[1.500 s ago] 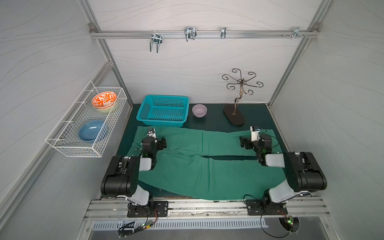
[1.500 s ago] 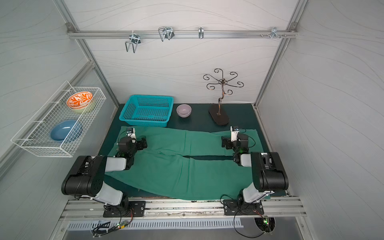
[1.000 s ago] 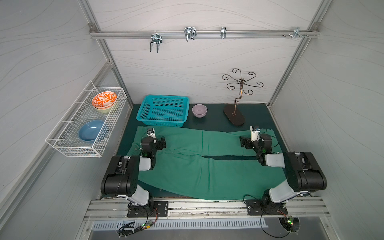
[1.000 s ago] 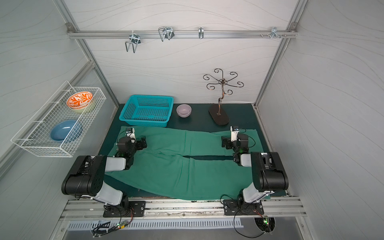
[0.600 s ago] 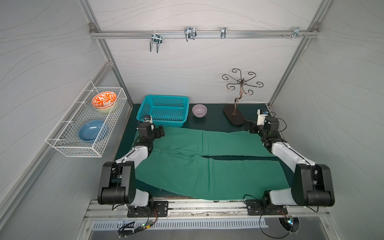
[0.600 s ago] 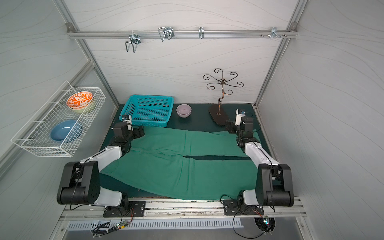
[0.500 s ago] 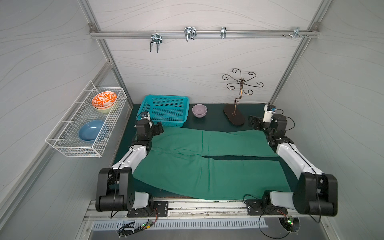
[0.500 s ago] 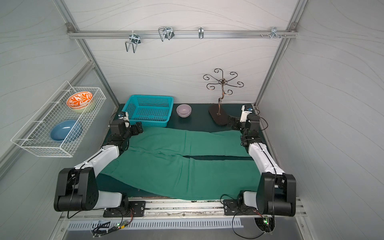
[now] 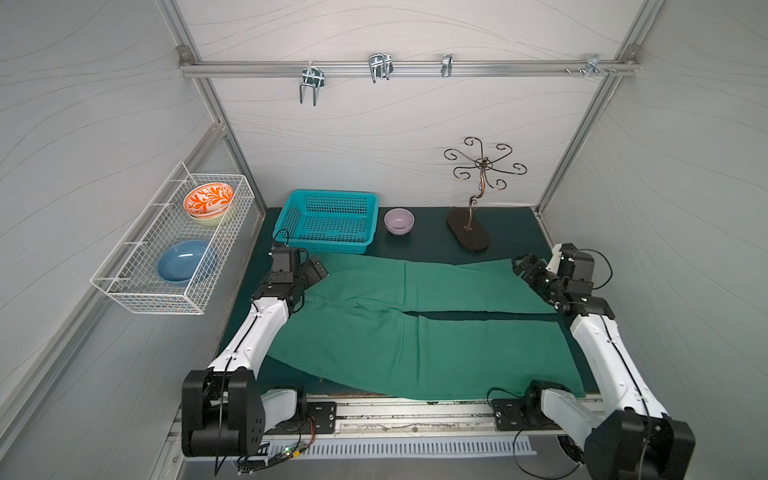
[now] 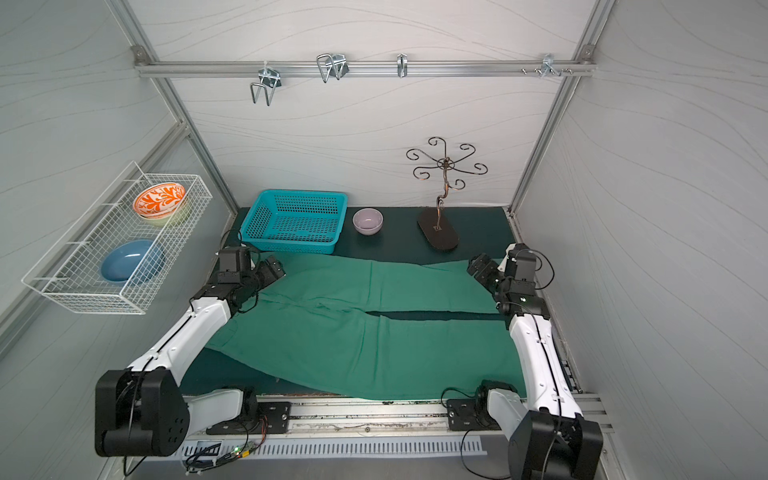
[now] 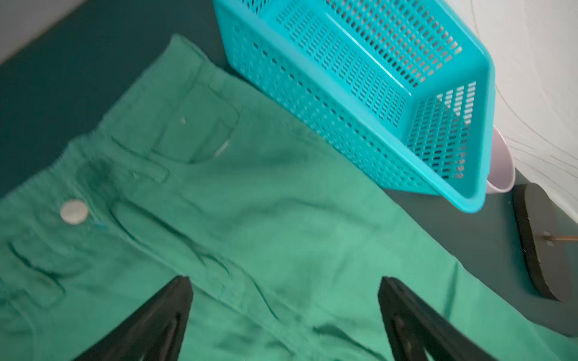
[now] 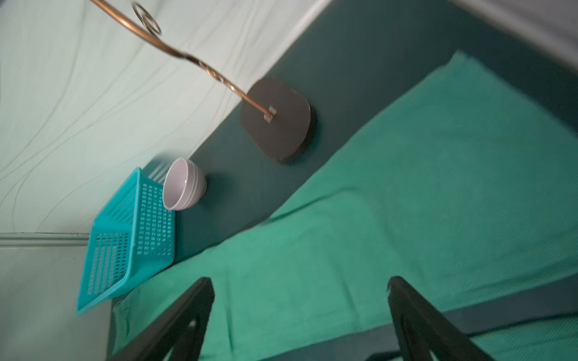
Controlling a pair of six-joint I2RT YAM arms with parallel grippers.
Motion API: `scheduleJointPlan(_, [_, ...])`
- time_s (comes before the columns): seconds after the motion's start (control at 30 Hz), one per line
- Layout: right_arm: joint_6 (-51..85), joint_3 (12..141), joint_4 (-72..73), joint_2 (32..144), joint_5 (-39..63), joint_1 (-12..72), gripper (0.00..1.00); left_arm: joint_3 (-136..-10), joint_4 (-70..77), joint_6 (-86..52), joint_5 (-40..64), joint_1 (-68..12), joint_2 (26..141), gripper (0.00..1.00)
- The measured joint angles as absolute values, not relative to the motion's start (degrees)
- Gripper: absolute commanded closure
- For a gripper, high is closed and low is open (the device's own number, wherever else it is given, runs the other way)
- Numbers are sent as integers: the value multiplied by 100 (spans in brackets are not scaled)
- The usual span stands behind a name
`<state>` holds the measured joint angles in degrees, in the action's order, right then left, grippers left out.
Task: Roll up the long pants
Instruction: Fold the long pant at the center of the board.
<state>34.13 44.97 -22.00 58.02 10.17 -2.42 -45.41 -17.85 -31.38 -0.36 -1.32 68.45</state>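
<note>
The long pants lie flat on the dark mat, waist to the left and both legs running right. My left gripper hangs open over the far corner of the waist, close to the turquoise basket. In the left wrist view the left gripper has only green cloth below its spread fingers, and the waist button shows. My right gripper is open above the cuff end of the far leg. In the right wrist view the right gripper holds nothing, above the far leg of the pants.
The turquoise basket, a lilac bowl and a curly metal stand line the back of the mat. A wire rack holding bowls hangs on the left wall. A hook rail crosses overhead.
Both arms have lifted the grippers, with only small shifts sideways: left over the waist corner, right over the far cuff. The pants have not moved.
</note>
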Motion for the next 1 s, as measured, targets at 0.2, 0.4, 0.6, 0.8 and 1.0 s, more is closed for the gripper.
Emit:
scheduleJointPlan(0.2, [3409, 4676, -3190, 6447, 840, 567, 32, -4233, -2425, -3813, 484, -585, 6311, 5])
scheduleJointPlan(0.4, [3229, 5164, -3865, 7422, 539, 650, 35, -3841, -3035, -4276, 755, -604, 6029, 7])
scheduleJointPlan(0.6, [3216, 5155, -4423, 7432, 375, 1431, 35, -3745, -3306, -4571, 792, -607, 5927, 7])
scheduleJointPlan(0.8, [3586, 4394, -4619, 7297, 353, 1776, 30, -3647, -3470, -4827, 569, -607, 5931, 4])
scheduleJointPlan(1.0, [3935, 3892, -4447, 7557, 298, 1627, 29, -3642, -3616, -5017, 198, -607, 6014, 1])
